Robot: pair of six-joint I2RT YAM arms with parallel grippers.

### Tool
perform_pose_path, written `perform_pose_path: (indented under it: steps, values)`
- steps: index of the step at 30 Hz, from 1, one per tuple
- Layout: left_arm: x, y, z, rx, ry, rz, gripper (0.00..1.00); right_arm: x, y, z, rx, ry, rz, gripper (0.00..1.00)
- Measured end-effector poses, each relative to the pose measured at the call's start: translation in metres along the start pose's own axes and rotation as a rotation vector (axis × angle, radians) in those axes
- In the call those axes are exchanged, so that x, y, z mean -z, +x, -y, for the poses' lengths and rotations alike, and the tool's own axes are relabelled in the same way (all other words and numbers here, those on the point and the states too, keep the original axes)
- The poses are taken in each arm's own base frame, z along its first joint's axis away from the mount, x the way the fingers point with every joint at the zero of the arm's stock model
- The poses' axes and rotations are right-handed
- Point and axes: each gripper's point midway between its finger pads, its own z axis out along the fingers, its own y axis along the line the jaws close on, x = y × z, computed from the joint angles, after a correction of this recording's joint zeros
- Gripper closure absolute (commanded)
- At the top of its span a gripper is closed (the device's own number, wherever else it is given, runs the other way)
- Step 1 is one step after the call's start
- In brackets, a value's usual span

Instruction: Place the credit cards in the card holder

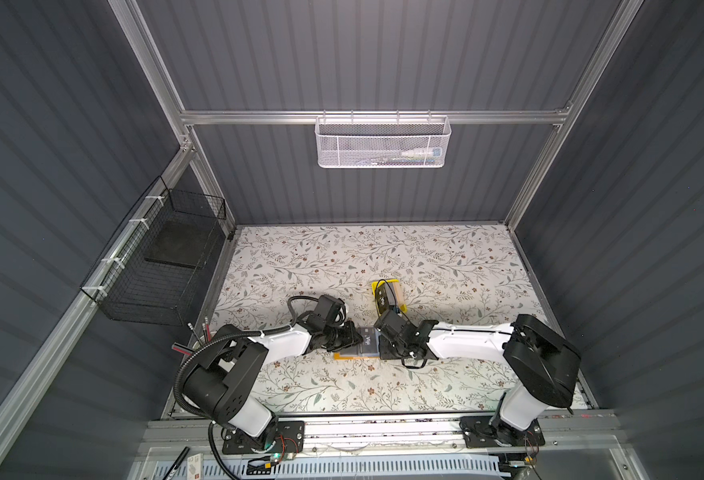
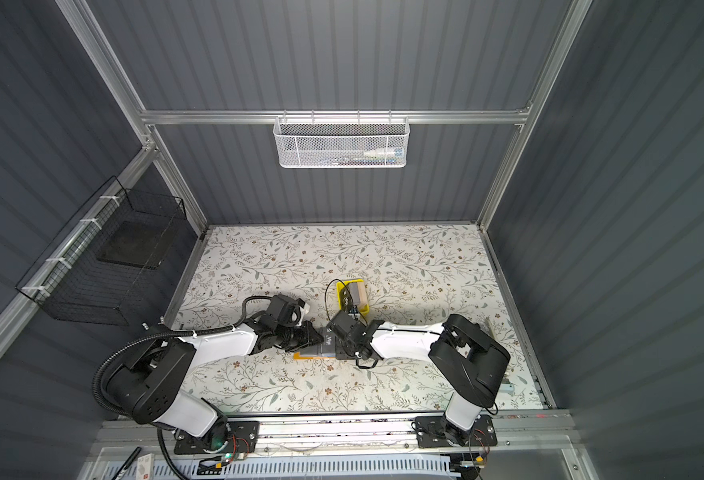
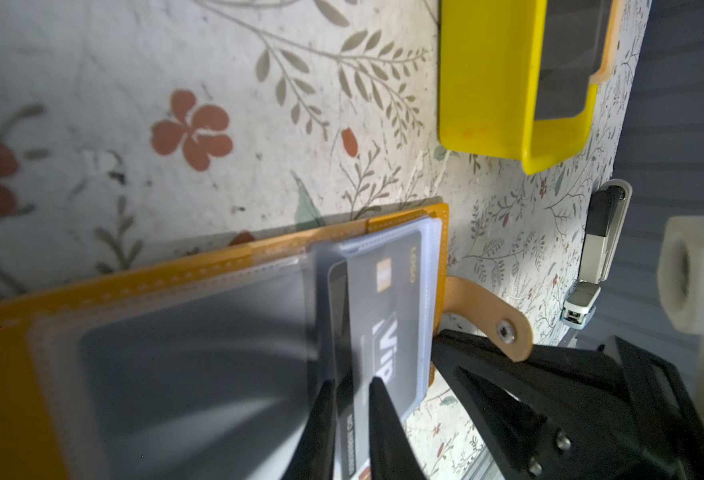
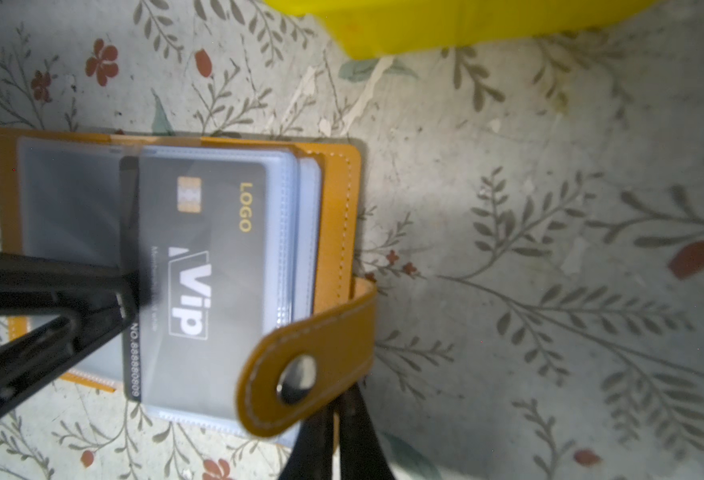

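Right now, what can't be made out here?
- Tray card count: cut off at the frame edge in both wrist views, too small in both top views.
- Right gripper tips: right wrist view, hidden behind strap.
- VIP card small print: right wrist view, blurred, partly behind left gripper.

Robot lab test cell, aluminium frame (image 1: 258,117), grey ribbed wall panels (image 1: 342,54), left arm (image 1: 283,340) and right arm (image 1: 466,340) bolted to a metal rail (image 1: 383,432), floral-papered surface (image 1: 425,257), white mesh basket (image 1: 383,145) and black wire basket (image 1: 155,270) hung on the frame
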Motion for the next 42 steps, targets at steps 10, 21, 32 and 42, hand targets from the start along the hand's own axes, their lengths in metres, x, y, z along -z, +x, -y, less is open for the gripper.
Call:
perform_pose_path:
  steps: [10, 21, 32, 42]
  values:
    - [0.006, 0.000, -0.001, -0.002, -0.016, 0.018, 0.84, 0.001, -0.005, 0.010, -0.016, -0.007, 0.003, 0.90]
    - [0.010, 0.002, 0.006, -0.020, -0.007, 0.022, 0.84, 0.020, -0.004, 0.011, -0.025, -0.088, 0.022, 0.84]
    - [-0.002, 0.010, -0.001, -0.017, -0.029, -0.015, 0.85, 0.030, -0.012, 0.013, -0.079, -0.180, 0.043, 0.82]
    - [-0.007, 0.008, 0.003, -0.025, -0.024, -0.016, 0.87, 0.029, -0.012, 0.008, -0.081, -0.216, 0.039, 0.82]
